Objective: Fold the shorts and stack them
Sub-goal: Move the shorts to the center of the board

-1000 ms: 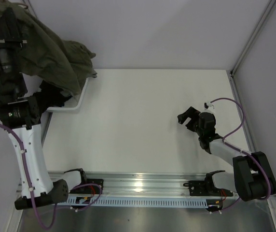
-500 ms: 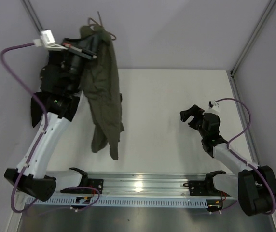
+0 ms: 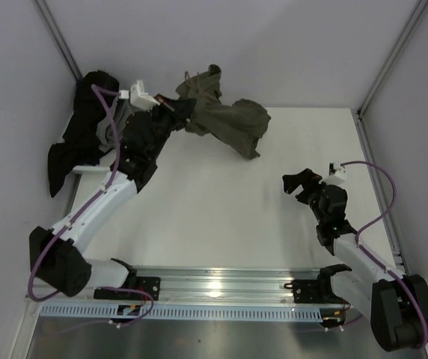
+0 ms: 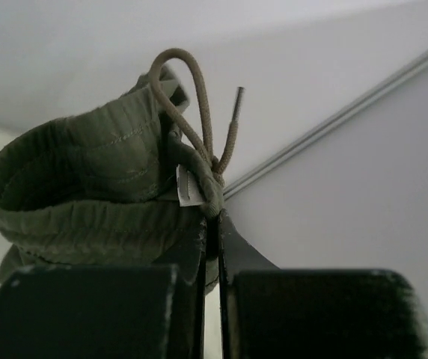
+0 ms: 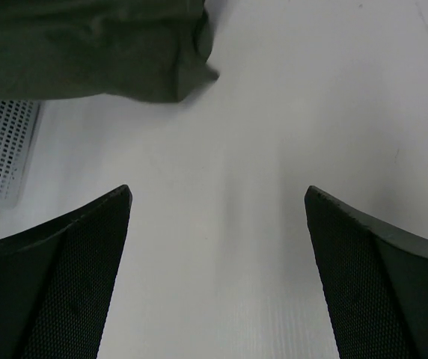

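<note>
We are finding the left gripper clamping the olive-green shorts at the drawstring waistband. The right gripper is standing spread wide, empty.

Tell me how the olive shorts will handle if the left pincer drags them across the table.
Probably floppy: the shorts hang bunched and creased from the left pincer, which is shut on the waistband. They look light, since one narrow pinch carries them. The loose drawstring may dangle and snag.
</note>
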You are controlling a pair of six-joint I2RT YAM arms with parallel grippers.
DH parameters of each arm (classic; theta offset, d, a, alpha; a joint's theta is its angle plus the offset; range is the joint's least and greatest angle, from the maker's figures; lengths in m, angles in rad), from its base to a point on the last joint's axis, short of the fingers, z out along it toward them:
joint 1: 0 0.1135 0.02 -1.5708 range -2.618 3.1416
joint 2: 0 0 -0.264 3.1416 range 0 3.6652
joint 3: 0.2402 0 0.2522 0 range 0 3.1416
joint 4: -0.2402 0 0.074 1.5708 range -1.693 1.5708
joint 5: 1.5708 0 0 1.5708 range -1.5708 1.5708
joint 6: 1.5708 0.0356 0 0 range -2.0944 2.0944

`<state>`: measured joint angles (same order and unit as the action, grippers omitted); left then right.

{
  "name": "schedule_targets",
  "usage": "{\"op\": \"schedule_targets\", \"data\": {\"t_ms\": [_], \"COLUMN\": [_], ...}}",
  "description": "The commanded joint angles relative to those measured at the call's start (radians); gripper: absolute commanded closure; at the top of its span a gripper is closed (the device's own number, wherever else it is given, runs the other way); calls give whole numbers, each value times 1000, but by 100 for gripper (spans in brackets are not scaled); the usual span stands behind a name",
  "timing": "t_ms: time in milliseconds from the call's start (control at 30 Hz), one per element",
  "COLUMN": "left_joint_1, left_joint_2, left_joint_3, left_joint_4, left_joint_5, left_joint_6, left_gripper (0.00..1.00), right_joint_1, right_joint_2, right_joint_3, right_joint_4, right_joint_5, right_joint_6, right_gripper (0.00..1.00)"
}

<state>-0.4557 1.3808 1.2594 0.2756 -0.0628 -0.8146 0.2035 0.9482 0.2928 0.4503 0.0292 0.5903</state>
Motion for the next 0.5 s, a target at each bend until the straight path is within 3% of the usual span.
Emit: {"op": "schedule_targets", "data": {"t_ms": [0, 200, 267, 333, 367, 467], "left_joint_1": [3, 2, 2, 2, 2, 2], "left_joint_2": [-211, -492, -558, -618, -640, -710], "left_joint_3": [-217, -685, -731, -808, -822, -778], "left_joint_4": [73, -61, -164, -211, -299, -534], "left_joint_5": [-167, -347, -361, -356, -364, -489], "left_joint_6": [-47, -218, -242, -245, -245, -293], "left_gripper": [100, 100, 95, 71, 38, 1], "right_joint_1": [-3, 5, 8, 20, 27, 69], "right_joint_2": [70, 191, 218, 251, 264, 311], "right_joint_3": [25, 69, 89, 104, 111, 144], "right_joint_4": [83, 108, 105, 113, 111, 107], "right_joint_5": [-81, -184, -199, -225, -230, -244], "right_joint_6": [-23, -24, -29, -38, -43, -78], "right_gripper": [2, 4, 4, 4, 4, 3]}}
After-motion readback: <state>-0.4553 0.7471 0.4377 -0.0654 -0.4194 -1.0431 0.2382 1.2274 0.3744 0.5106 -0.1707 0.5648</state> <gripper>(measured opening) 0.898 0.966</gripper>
